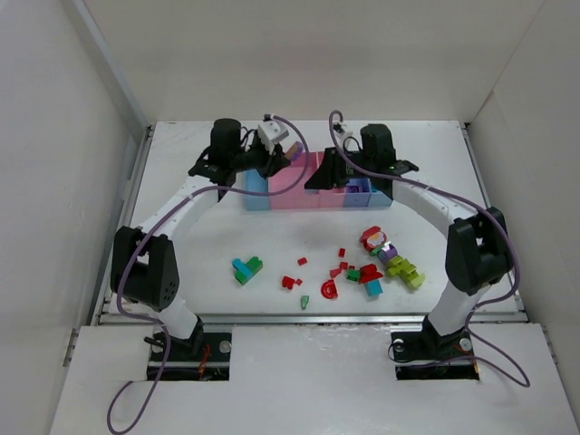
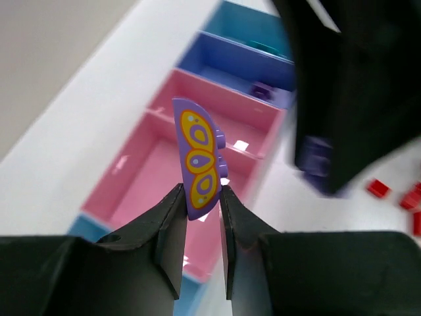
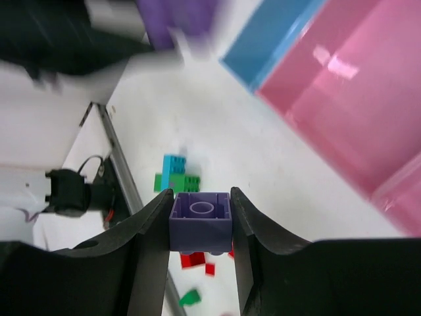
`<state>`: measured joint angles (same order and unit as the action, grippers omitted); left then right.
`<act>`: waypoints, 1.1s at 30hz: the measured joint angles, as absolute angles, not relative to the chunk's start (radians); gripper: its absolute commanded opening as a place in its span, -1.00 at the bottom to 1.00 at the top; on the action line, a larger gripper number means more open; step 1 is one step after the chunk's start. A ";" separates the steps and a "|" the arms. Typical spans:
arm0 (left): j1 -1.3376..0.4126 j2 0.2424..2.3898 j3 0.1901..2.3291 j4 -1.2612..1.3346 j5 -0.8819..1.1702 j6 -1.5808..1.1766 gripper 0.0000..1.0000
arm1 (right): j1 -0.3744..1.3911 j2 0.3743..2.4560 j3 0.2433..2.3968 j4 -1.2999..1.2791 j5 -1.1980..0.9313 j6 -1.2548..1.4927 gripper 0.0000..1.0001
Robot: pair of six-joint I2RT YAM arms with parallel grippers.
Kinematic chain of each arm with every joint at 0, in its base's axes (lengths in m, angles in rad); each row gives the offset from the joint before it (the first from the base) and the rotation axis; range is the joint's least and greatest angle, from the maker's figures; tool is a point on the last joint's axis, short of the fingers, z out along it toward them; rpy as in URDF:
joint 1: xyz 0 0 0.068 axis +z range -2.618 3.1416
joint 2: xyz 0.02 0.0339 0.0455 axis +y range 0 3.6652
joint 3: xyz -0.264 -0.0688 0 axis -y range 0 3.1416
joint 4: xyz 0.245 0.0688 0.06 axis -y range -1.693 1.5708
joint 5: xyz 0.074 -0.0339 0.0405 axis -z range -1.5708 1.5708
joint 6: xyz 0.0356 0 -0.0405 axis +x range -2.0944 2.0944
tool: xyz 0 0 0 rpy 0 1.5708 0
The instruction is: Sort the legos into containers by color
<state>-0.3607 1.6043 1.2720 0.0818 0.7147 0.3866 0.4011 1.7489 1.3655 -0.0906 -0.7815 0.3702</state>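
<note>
My left gripper (image 2: 200,197) is shut on a thin purple curved lego with a yellow pattern (image 2: 197,158), held up over the wide pink bin (image 2: 164,178) of the containers (image 1: 290,195). In the top view the left gripper (image 1: 292,156) hangs at the row's left part. My right gripper (image 3: 200,210) is shut on a square purple brick (image 3: 200,220) and hovers above the table, next to the row; from above the right gripper (image 1: 324,177) is over the row's middle. Loose legos lie on the table: a teal and green piece (image 1: 246,268), red bits (image 1: 292,282) and a mixed cluster (image 1: 390,258).
The purple-blue bin (image 2: 230,66) holds a small purple piece (image 2: 263,89), and a light blue bin (image 2: 250,26) lies beyond it. The right arm (image 2: 355,85) crowds close to the left gripper. White walls enclose the table on three sides.
</note>
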 measured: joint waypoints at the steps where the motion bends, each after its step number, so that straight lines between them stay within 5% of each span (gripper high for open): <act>1: -0.343 1.608 1.284 0.098 0.698 0.369 -1.00 | 0.397 1.739 1.341 -0.100 -0.790 0.370 -1.00; 9: -0.287 1.609 1.317 0.157 0.652 0.315 -1.00 | 0.309 1.703 1.260 -0.150 -0.770 0.363 -1.00; 17: -0.302 1.609 1.315 0.151 0.651 0.315 -1.00 | 0.268 1.751 1.348 -0.234 -0.355 0.339 -1.00; 21: -0.310 1.609 1.315 0.141 0.644 0.319 -1.00 | 0.244 1.810 1.372 -0.249 -0.253 0.322 -0.62; 22: -0.314 1.609 1.315 0.137 0.641 0.323 -1.00 | 0.235 1.822 1.372 -0.255 -0.245 0.315 -0.35; 24: -0.326 1.613 1.315 0.133 0.637 0.337 -1.00 | 0.220 1.841 1.372 -0.258 -0.236 0.305 -0.12; 25: -0.336 1.618 1.316 0.130 0.636 0.340 -1.00 | 0.213 1.848 1.372 -0.260 -0.233 0.302 0.19; 29: -0.377 1.671 1.338 0.113 0.627 0.362 -1.00 | 0.196 1.859 1.372 -0.261 -0.247 0.291 0.76; 33: -0.422 1.745 1.386 0.099 0.624 0.369 -1.00 | 0.195 1.855 1.379 -0.262 -0.289 0.268 0.97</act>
